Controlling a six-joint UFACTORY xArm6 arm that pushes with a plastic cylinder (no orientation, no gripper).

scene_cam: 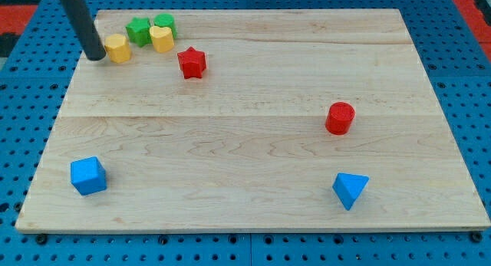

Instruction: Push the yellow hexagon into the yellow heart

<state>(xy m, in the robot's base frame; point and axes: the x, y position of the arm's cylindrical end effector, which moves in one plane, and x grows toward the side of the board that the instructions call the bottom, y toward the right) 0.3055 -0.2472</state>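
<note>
My tip [96, 56], the lower end of a straight dark rod with no claw to open or clench, is pressing against the view's left side of the small yellow hexagon block [117, 47] near the top left corner of the pale wooden desk [253, 128]. The hexagon is sitting flat with no clear long axis, a small gap separating it from the yellow heart block [161, 38] toward the view's right. Two green blocks [138, 30] [164, 22] are crowding the heart, and a red star block [191, 63] is lying just below them.

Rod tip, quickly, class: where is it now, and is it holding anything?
My tip: no gripper, holds nothing; it sits against the yellow hexagon, on the view's left side of it.
</note>
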